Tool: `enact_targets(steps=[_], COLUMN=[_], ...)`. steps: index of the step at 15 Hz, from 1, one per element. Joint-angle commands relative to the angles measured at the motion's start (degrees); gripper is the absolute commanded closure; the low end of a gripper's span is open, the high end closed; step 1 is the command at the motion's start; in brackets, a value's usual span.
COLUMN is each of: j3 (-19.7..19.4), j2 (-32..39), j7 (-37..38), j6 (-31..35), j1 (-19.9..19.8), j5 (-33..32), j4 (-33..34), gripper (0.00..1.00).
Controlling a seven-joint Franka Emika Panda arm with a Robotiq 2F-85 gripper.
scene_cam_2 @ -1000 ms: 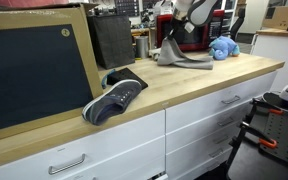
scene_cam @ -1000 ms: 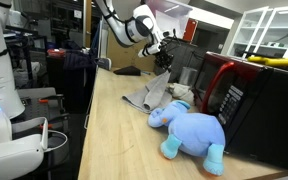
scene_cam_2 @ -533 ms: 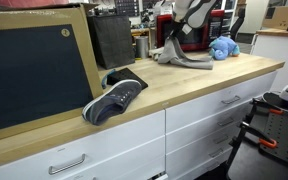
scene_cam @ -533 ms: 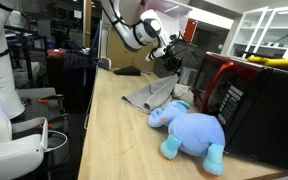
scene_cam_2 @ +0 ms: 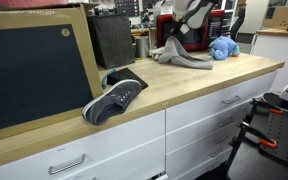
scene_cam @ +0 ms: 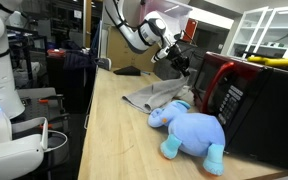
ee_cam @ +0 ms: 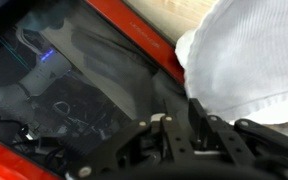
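Note:
My gripper [scene_cam: 174, 58] hangs over the far end of the wooden counter [scene_cam: 114, 140], right in front of the red microwave [scene_cam: 234, 95]. In the wrist view its jaws [ee_cam: 182, 112] stand a little apart with only dark space between them, facing the microwave's glass door [ee_cam: 74, 90]. A grey-white cloth [scene_cam: 149, 97] lies crumpled on the counter below, and in the wrist view the cloth [ee_cam: 244, 60] sits beside one finger. In an exterior view the gripper [scene_cam_2: 177, 32] stands just above the cloth [scene_cam_2: 184, 57].
A blue plush elephant [scene_cam: 189, 130] lies on the counter by the microwave, also in view as the elephant [scene_cam_2: 222, 47]. A dark sneaker [scene_cam_2: 114, 98] rests near a large black board [scene_cam_2: 34, 75]. Drawers run below the counter [scene_cam_2: 199, 80].
The gripper has moved from over the cloth toward the microwave. The cloth's raised part still rises up to the gripper. The jaws have parted slightly.

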Motion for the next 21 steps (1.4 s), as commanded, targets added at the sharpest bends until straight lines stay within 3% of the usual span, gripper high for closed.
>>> enact_targets(steps=[1,3,7,11,13,15,17,21], j3=[-1.75,1.26,13.32,25.13,28.17,28.88,27.11,23.96], j2=[-2.78,-6.26,-18.24,-27.29,-30.13,-31.54,-31.50,-27.99], j7=[2.52,-1.12,-18.36,-36.04,-44.95,-54.26,-63.16,-63.80], j6=[-2.32,-2.01,-0.46,-1.08,-3.17,-5.89,-10.34,-20.62], j1=[1.86,0.08,-7.14,-16.66,-19.66,-21.26,-21.97,-24.06], j5=[0.36,2.69,11.49,22.47,28.57,34.48,38.14,28.70], j4=[-0.42,-2.86,-14.53,-27.84,-33.27,-37.69,-39.84,-37.82], gripper=[0.47,0.31,0.02,0.00,0.00,0.00,0.00,0.00])
